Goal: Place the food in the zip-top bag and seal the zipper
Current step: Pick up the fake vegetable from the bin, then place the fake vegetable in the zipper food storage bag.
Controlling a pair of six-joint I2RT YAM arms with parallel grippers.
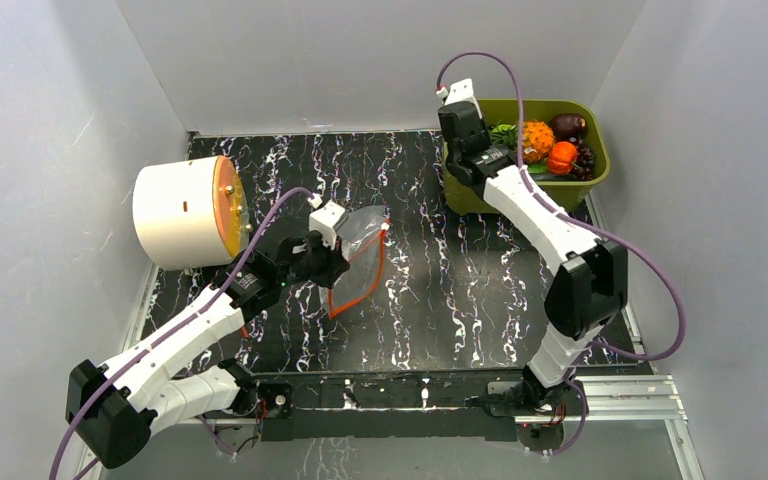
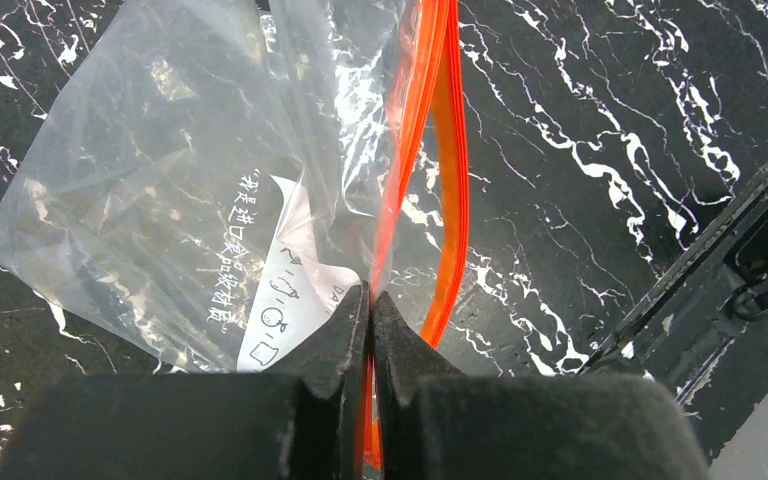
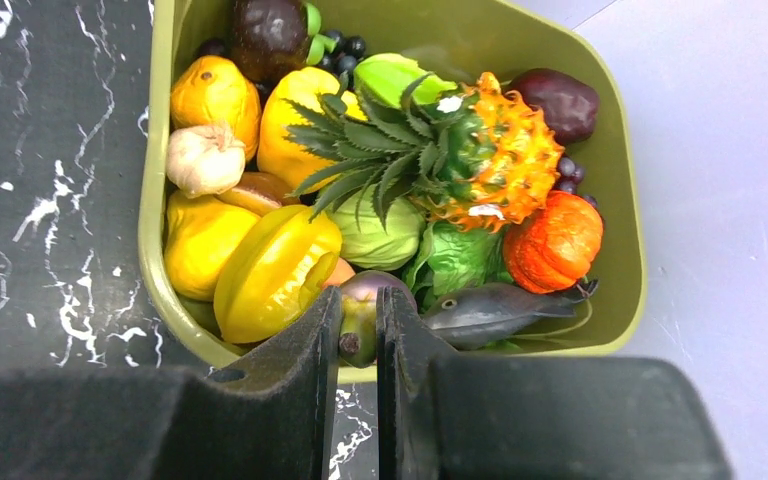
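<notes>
- The zip-top bag (image 1: 362, 250) sits crumpled mid-table, empty, with its zipper (image 2: 448, 160) parted.
- The left gripper (image 2: 370, 297) is clamped on the bag's mouth at the orange strip.
- The food (image 3: 400, 170) is heaped in the olive-green bin (image 3: 152, 210), well apart from the bag.
- The right gripper (image 3: 358, 300) hangs over the heap, jaws nearly together; I cannot tell whether it grips anything.
- Risk: a one-sided pinch could let the mouth sag shut, so the food lands outside.

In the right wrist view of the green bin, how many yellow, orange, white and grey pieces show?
Yellow pieces: 4
Orange pieces: 2
White garlic: 1
Grey fish: 1
Total: 8
</notes>
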